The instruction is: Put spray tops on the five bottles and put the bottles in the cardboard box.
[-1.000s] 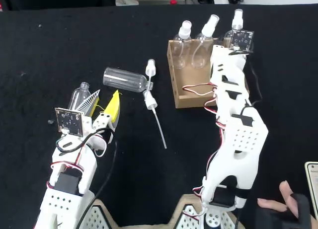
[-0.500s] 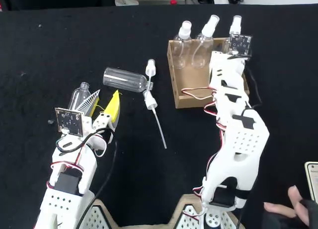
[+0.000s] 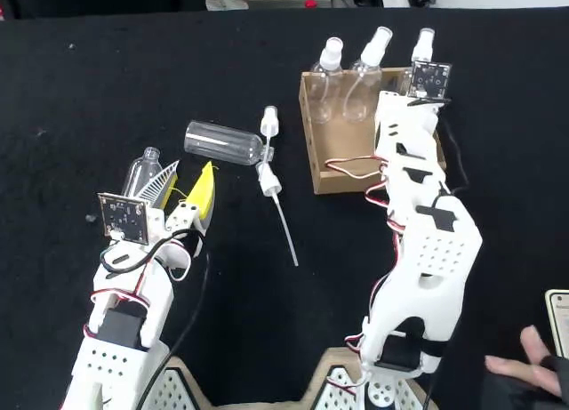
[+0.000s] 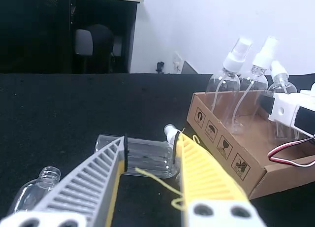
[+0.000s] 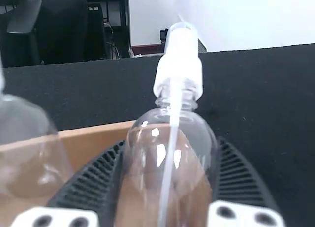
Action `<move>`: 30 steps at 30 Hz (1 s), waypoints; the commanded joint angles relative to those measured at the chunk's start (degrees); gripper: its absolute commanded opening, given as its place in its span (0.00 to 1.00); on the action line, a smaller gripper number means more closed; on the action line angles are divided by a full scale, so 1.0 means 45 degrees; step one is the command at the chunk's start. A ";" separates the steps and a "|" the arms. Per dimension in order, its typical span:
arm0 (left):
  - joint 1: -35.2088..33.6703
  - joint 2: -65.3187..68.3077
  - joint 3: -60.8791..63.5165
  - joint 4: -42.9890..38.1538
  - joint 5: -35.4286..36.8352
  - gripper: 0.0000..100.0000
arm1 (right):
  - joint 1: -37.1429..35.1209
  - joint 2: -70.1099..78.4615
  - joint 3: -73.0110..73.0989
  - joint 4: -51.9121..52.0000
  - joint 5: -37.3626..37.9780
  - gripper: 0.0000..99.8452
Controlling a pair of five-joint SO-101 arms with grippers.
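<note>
The cardboard box (image 3: 342,174) stands right of centre. Two bottles with spray tops (image 3: 327,81) (image 3: 366,72) stand along its far wall. A third topped bottle (image 3: 420,56) is at the far right corner, and my right gripper (image 5: 170,145) is closing on its clear body (image 5: 172,123), one finger on each side. My left gripper (image 3: 182,183) is open near the table's left, with nothing between its fingers. An uncapped bottle (image 3: 142,170) sits just beside its grey finger. Another uncapped bottle (image 3: 222,143) lies on its side ahead. Two loose spray tops (image 3: 269,121) (image 3: 268,179) lie by its neck.
The long tube (image 3: 286,232) of the nearer spray top trails toward the table's front. The box's front half (image 3: 347,148) holds nothing. A flat device (image 3: 560,321) lies at the right edge. The black table (image 3: 89,72) is bare at far left.
My right gripper and its bottle shifted slightly toward the near side over the box's far right corner. The left arm has not moved.
</note>
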 commanded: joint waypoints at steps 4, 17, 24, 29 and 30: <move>0.0068 -0.0117 0.0283 -0.0195 -0.0156 0.17 | 0.0684 -0.1006 -0.0713 -0.0293 0.0137 0.15; 0.0068 -0.0117 0.0283 -0.0195 -0.0156 0.17 | 0.0645 -0.2315 -0.0147 -0.0234 0.0059 0.15; 0.0068 -0.0117 0.0283 -0.0195 -0.0156 0.17 | 0.0703 -0.3624 0.1123 -0.0293 0.0059 0.15; 0.0068 -0.0117 0.0283 -0.0195 -0.0156 0.17 | 0.0742 -0.3937 0.1729 -0.0313 0.0059 0.16; 0.0068 -0.0117 0.0283 -0.0195 -0.0156 0.17 | 0.0742 -0.4093 0.1885 -0.0313 0.0059 0.16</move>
